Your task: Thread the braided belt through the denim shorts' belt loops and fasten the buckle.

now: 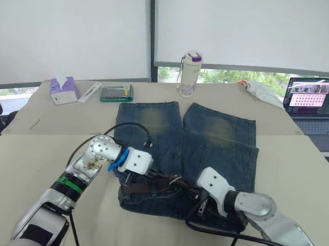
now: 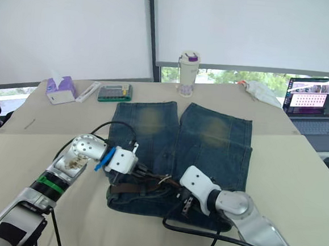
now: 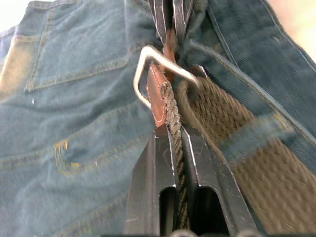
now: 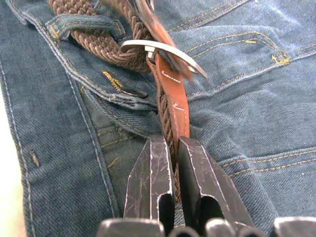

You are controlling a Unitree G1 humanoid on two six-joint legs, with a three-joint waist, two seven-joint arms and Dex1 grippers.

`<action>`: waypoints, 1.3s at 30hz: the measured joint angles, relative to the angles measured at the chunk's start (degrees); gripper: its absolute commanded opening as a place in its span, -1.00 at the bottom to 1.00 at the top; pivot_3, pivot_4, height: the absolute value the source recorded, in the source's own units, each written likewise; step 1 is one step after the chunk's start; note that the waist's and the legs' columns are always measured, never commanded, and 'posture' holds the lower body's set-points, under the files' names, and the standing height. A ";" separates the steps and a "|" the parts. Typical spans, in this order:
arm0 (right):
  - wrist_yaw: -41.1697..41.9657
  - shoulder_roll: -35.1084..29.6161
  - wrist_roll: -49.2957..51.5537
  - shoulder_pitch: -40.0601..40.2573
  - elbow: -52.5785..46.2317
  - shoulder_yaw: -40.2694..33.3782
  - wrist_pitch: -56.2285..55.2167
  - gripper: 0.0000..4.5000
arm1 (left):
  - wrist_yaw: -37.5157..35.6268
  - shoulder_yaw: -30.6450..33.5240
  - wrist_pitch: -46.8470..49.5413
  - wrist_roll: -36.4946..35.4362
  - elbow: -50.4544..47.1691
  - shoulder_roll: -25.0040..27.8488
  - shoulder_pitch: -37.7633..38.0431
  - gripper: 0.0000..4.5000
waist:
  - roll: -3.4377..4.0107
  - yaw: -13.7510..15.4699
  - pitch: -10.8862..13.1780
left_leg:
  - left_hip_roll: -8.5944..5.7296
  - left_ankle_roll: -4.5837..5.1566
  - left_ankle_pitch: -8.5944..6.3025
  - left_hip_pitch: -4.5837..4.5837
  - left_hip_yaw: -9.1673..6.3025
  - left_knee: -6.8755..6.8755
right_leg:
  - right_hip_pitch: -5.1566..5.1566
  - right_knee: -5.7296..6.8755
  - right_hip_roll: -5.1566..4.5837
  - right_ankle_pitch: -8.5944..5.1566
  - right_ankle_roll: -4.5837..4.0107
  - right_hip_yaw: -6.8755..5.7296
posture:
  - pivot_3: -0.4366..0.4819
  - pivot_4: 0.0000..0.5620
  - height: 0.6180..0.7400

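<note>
The denim shorts lie flat on the table, legs pointing away and waistband nearest me. The braided belt runs along the waistband under a belt loop. Its reddish leather tip passes through the silver buckle at the middle of the waist. My left gripper is shut on the braided strap edge-on, just short of the buckle. From the other side, my right gripper is shut on the strap by the leather tip. The two grippers nearly meet over the waistband.
Along the table's far edge stand a purple tissue box, a white flat stick, a green case and a white tumbler with a purple lid. A white cloth and an open laptop sit at the far right.
</note>
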 measured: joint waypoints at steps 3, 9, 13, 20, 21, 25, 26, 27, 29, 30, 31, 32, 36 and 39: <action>-0.05 0.38 -0.10 0.00 -0.31 0.12 1.00 -0.99 | 0.47 -0.36 1.12 0.87 -0.01 -2.24 -0.59 -1.00 | 0.00 -0.11 0.00 | 0.00 0.00 0.00 0.00 0.00 0.00 | 0.00 0.02 0.03 0.00 0.00 -0.01 | -0.05 -0.47 1.00; -0.03 0.01 -1.10 0.07 -0.42 0.48 1.14 -0.99 | 2.93 -1.17 3.70 2.94 -0.03 -5.45 -1.06 -1.00 | -0.01 -0.07 0.00 | -0.09 0.01 0.00 0.00 -0.01 0.02 | 0.00 0.02 0.01 0.00 0.00 0.00 | -0.05 -0.47 1.00; 2.43 -2.63 1.73 2.92 -4.86 -3.36 1.50 -0.35 | 4.59 -1.20 6.36 2.86 -2.11 -7.14 -0.27 -1.00 | 0.04 0.28 -0.02 | -0.09 0.01 0.00 -0.07 -0.12 0.02 | 0.00 0.01 -0.07 -0.04 0.07 0.00 | -0.05 -0.47 1.00; 3.85 -3.48 9.25 2.98 -12.28 -14.08 7.20 -0.04 | 5.89 -1.30 9.83 2.57 -4.42 -7.75 0.29 -1.00 | -0.01 0.14 -0.01 | -0.03 0.01 0.00 -0.06 -0.11 0.05 | 0.04 0.05 0.00 -0.04 0.07 0.01 | -0.05 -0.47 1.00; 3.35 -3.55 8.86 2.02 -11.83 -13.58 7.35 -0.04 | 6.05 -1.30 9.94 2.55 -4.45 -7.79 0.32 -1.00 | -0.01 0.12 -0.01 | -0.04 0.01 0.00 -0.06 -0.10 0.05 | 0.03 0.04 0.00 -0.04 0.07 0.01 | -0.05 -0.47 1.00; 1.49 -4.77 5.55 -0.46 -7.62 -8.65 7.27 -0.04 | 6.65 -1.30 10.11 2.33 -4.50 -7.97 0.35 -1.00 | -0.01 0.23 -0.01 | -0.06 -0.02 0.01 -0.07 -0.11 0.05 | 0.02 0.03 -0.03 -0.04 0.07 0.00 | -0.05 -0.47 1.00; 1.26 -4.81 4.72 -0.78 -6.52 -7.22 7.17 -0.04 | 6.74 -1.30 10.10 2.33 -4.50 -7.95 0.37 -1.00 | -0.01 0.23 -0.01 | -0.06 -0.04 0.03 -0.08 -0.10 0.05 | 0.01 0.03 -0.04 -0.04 0.07 0.01 | -0.05 -0.47 1.00; 1.06 -4.81 4.07 -1.16 -5.74 -6.12 7.01 -0.04 | 6.84 -1.31 10.09 2.33 -4.49 -7.93 0.46 -1.00 | 0.00 0.18 -0.01 | -0.06 -0.08 0.05 -0.09 -0.10 0.05 | 0.00 0.03 -0.04 -0.04 0.07 0.02 | -0.05 -0.47 1.00; 0.93 -4.89 3.46 -1.96 -5.36 -5.09 6.88 -0.27 | 7.04 -1.31 10.08 2.34 -4.50 -7.86 0.78 -1.00 | 0.00 0.16 -0.01 | -0.03 -0.09 0.05 -0.09 -0.10 0.05 | -0.01 0.03 -0.02 -0.04 0.07 0.02 | -0.05 -0.47 1.00; 0.93 -5.18 3.22 -2.20 -5.36 -4.67 6.82 -0.40 | 7.18 -1.31 10.08 2.34 -4.49 -7.83 0.91 -1.00 | 0.00 0.18 -0.01 | -0.03 -0.08 0.05 -0.09 -0.12 0.05 | 0.00 0.03 -0.02 -0.04 0.07 0.01 | -0.05 -0.47 1.00; 0.94 -5.55 3.02 -2.31 -5.36 -4.25 6.63 -0.54 | 7.36 -1.31 10.08 2.34 -4.50 -7.74 1.17 -1.00 | 0.00 0.20 -0.01 | -0.03 -0.07 0.05 -0.09 -0.12 0.05 | 0.00 0.03 -0.03 -0.04 0.07 0.00 | -0.05 -0.47 1.00; 0.94 -5.59 3.00 -2.31 -5.36 -4.17 6.57 -0.70 | 7.45 -1.30 10.06 2.34 -4.50 -7.67 1.39 -1.00 | 0.00 0.20 -0.01 | -0.03 -0.07 0.05 -0.09 -0.12 0.05 | 0.00 0.03 -0.04 -0.04 0.07 0.01 | -0.05 -0.47 1.00; 0.97 -5.50 3.03 -2.32 -5.37 -4.11 6.49 -0.99 | 7.69 -1.30 9.91 2.33 -4.50 -7.53 1.77 -1.00 | -0.01 0.25 -0.01 | -0.03 -0.08 0.05 -0.09 -0.13 0.05 | 0.01 0.03 -0.05 -0.04 0.07 0.00 | -0.05 -0.47 1.00; 0.97 -5.42 3.08 -2.32 -5.43 -4.08 6.29 -1.00 | 6.92 -0.94 12.02 0.69 -5.18 -7.26 2.27 -0.66 | 0.00 0.13 -0.01 | -0.02 -0.07 0.04 -0.09 -0.12 0.05 | 0.00 0.03 -0.03 -0.04 0.07 0.01 | -0.05 -0.47 1.00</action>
